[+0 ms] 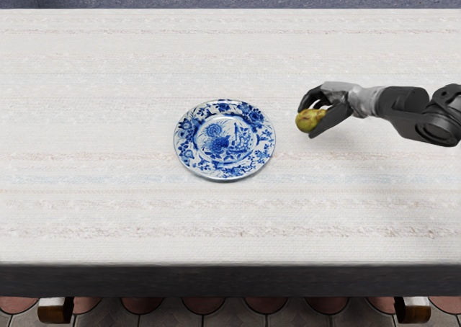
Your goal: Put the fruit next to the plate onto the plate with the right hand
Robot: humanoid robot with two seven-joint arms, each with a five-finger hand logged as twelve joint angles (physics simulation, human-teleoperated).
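Brown rounded shapes (203,304) are seen lowest, under the dark front edge of the table (108,68); what they are cannot be told. On the pale tabletop a blue-and-white plate (224,140) is laid near the middle. To its right, across a strip of bare table, a yellow-green fruit (310,119) is held by the right hand (328,107), with the fingers curled around it.

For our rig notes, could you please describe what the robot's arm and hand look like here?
Only the right arm shows: dark grey, rounded segments, with a round joint housing at the picture's edge. A lighter grey cuff forms the wrist. The right hand is black with jointed fingers. No cables or markings are visible.
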